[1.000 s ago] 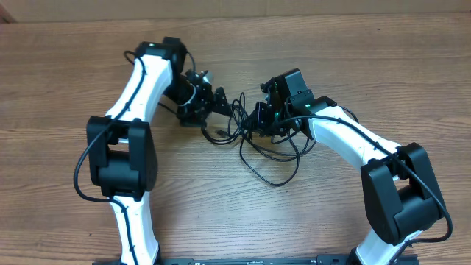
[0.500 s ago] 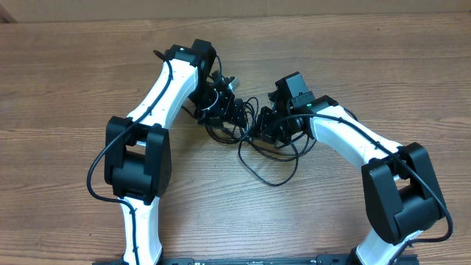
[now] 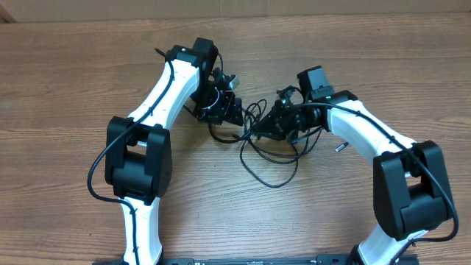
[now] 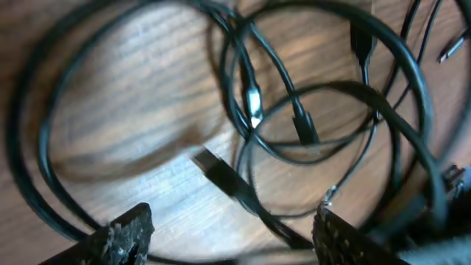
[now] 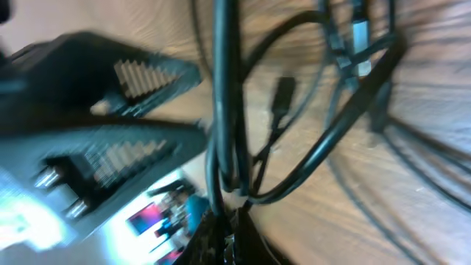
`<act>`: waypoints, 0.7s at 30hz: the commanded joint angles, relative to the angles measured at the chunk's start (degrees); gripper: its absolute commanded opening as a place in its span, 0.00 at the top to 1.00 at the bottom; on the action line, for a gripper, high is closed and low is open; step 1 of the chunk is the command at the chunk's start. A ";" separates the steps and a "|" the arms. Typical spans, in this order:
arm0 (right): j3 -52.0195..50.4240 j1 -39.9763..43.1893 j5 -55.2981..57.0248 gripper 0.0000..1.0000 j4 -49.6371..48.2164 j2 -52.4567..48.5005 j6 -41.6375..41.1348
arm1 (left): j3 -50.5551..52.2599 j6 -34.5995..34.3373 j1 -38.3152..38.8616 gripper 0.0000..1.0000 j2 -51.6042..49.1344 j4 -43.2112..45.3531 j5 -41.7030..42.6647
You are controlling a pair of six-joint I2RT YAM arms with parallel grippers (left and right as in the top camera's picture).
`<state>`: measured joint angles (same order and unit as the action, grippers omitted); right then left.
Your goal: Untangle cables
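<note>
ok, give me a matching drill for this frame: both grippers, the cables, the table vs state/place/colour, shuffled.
Things:
1. left two-finger gripper
2. right two-finger gripper
3. tangle of thin black cables
4. wooden table

States, places, colours:
A. shut, pinching black strands
B. light brown, grained
C. open, fingers apart over the loops
D. lying between the two arms

Pairs: 1-C, 2-A, 3-D, 4-B
</note>
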<state>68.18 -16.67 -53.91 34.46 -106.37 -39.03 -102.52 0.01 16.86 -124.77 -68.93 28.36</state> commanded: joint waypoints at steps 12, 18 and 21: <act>0.44 0.68 -13.62 0.96 -0.04 0.55 -0.20 | 11.85 0.02 0.42 0.32 -0.57 10.21 -1.46; 0.44 0.68 -30.32 0.92 -0.04 0.55 -0.20 | 12.15 0.02 0.42 0.32 -0.59 11.21 -2.45; 0.44 0.68 -36.00 0.82 -0.07 0.55 -0.17 | 12.15 0.00 0.42 0.32 -0.59 11.56 -2.47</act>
<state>68.18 -16.21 -79.59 34.54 -106.37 -39.27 -90.98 -0.03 16.91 -124.81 -57.65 26.48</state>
